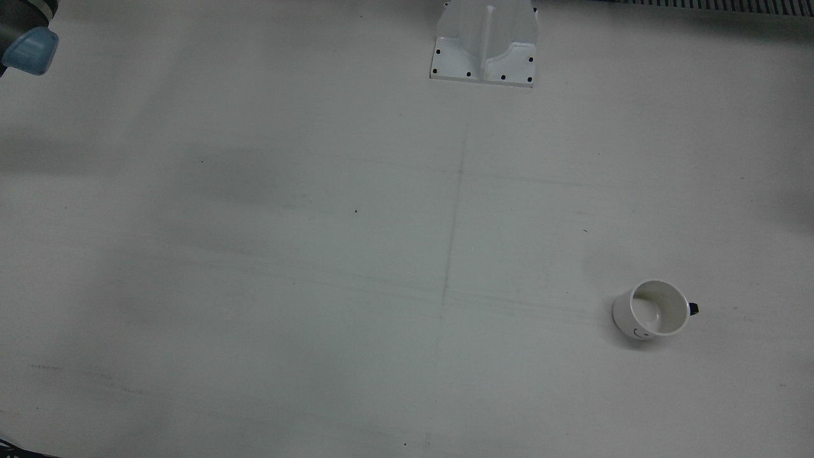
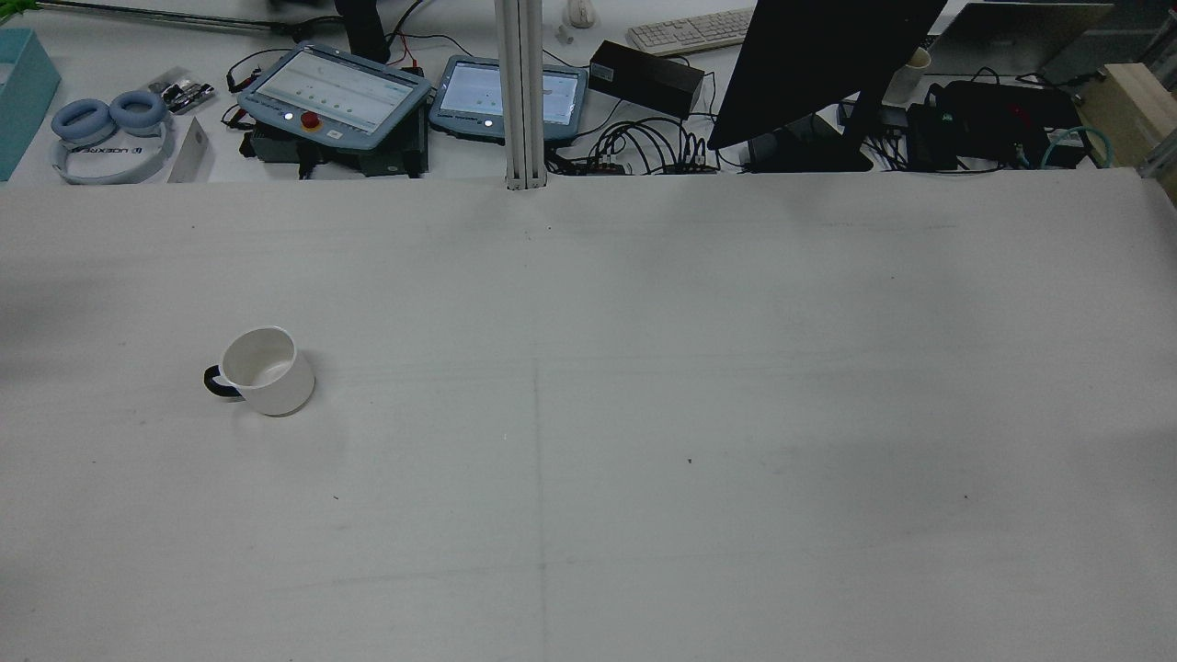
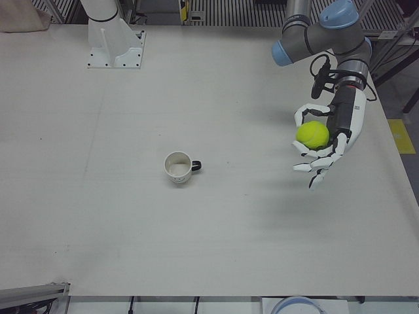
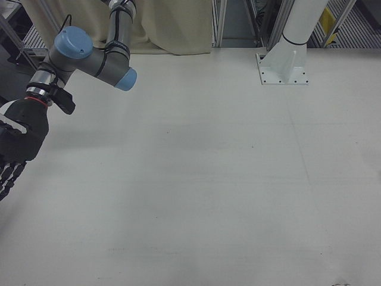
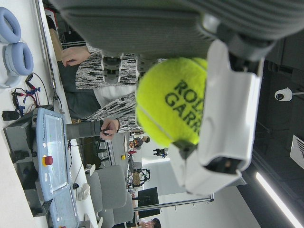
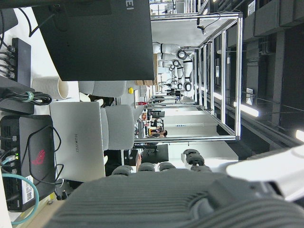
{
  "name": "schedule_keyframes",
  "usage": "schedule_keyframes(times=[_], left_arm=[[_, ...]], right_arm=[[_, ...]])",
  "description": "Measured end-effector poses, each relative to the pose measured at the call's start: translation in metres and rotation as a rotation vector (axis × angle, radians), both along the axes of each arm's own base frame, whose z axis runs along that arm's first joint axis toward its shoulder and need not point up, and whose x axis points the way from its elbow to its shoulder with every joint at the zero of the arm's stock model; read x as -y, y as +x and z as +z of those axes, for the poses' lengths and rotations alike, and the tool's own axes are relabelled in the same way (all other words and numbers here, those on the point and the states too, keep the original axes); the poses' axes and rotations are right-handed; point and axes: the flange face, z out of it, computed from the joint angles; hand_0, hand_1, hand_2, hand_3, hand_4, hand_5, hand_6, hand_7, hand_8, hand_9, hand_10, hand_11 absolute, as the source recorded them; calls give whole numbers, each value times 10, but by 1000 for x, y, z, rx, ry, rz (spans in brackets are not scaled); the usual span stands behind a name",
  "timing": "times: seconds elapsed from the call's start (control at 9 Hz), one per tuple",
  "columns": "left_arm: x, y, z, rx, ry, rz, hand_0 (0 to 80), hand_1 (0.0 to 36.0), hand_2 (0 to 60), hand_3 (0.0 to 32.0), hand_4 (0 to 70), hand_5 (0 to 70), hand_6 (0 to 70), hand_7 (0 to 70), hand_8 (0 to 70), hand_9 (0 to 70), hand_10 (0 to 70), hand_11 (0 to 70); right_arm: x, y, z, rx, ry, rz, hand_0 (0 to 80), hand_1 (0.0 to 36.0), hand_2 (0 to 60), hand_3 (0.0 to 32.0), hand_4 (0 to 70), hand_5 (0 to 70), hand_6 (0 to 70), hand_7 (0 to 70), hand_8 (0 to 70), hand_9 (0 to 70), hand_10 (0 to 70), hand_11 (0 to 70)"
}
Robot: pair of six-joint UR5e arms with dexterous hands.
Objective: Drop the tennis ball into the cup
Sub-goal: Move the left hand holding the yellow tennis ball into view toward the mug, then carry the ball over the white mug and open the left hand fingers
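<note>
Across the pale counter [image 3: 209,255], the tennis ball [image 3: 313,135] sits clasped in the left robot hand [image 3: 325,141] above its edge, well apart from the upright cup [image 3: 178,167] (dark handle), while the right robot hand [image 4: 13,149] hangs empty, fingers loosely extended.

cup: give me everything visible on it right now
The cup is a white mug with a dark handle and a small dark mark on its outer wall. It looks glazed, like ceramic. It stands upright on the white table, mouth open upward, nothing inside. Nothing touches it but the table; the left robot hand holds the tennis ball well off to one side.
</note>
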Motion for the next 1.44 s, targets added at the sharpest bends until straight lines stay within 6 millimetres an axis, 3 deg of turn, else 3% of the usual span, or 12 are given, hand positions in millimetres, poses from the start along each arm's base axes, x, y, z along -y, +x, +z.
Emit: schedule_keyframes(times=[0.22, 0.33, 0.44, 0.56, 0.78, 1.0, 1.11, 1.33, 1.44], left_arm=[[0, 0, -4, -1, 8, -1, 800, 360, 600, 118, 60, 276, 674, 528, 290, 269, 52, 120], [-1, 0, -13, -4, 25, 0, 800, 360, 600, 114, 68, 282, 683, 523, 292, 270, 52, 120], [-3, 2, -25, -7, 47, 5, 800, 360, 600, 112, 72, 265, 649, 538, 284, 271, 50, 116], [-8, 14, -35, -9, 62, 32, 800, 360, 600, 116, 56, 264, 646, 524, 282, 265, 46, 110], [-14, 63, -51, -10, 77, 133, 800, 360, 600, 128, 27, 266, 669, 498, 287, 258, 47, 109], [-19, 122, -61, 6, 93, 236, 800, 360, 600, 124, 29, 236, 590, 517, 270, 262, 51, 113], [-19, 146, -65, 23, 102, 272, 800, 360, 600, 118, 35, 257, 668, 496, 282, 254, 51, 112], [-10, 195, -74, 36, 106, 332, 800, 360, 590, 116, 32, 245, 625, 486, 268, 244, 49, 108], [-2, 216, -75, 38, 103, 354, 800, 360, 596, 124, 19, 261, 691, 460, 280, 236, 47, 107]], right_arm=[[0, 0, 0, 0, 0, 0, 0, 0, 0, 0, 0, 0, 0, 0, 0, 0, 0, 0], [0, 0, 0, 0, 0, 0, 0, 0, 0, 0, 0, 0, 0, 0, 0, 0, 0, 0], [0, 0, 0, 0, 0, 0, 0, 0, 0, 0, 0, 0, 0, 0, 0, 0, 0, 0], [0, 0, 0, 0, 0, 0, 0, 0, 0, 0, 0, 0, 0, 0, 0, 0, 0, 0], [0, 0, 0, 1, 0, 0, 0, 0, 0, 0, 0, 0, 0, 0, 0, 0, 0, 0], [0, 0, 1, 0, -2, -1, 0, 0, 0, 0, 0, 0, 0, 0, 0, 0, 0, 0], [0, 0, 1, 1, -2, -1, 0, 0, 0, 0, 0, 0, 0, 0, 0, 0, 0, 0], [0, 0, 1, 1, -3, -1, 0, 0, 0, 0, 0, 0, 0, 0, 0, 0, 0, 0], [0, -1, 1, 1, -3, -1, 0, 0, 0, 0, 0, 0, 0, 0, 0, 0, 0, 0]])
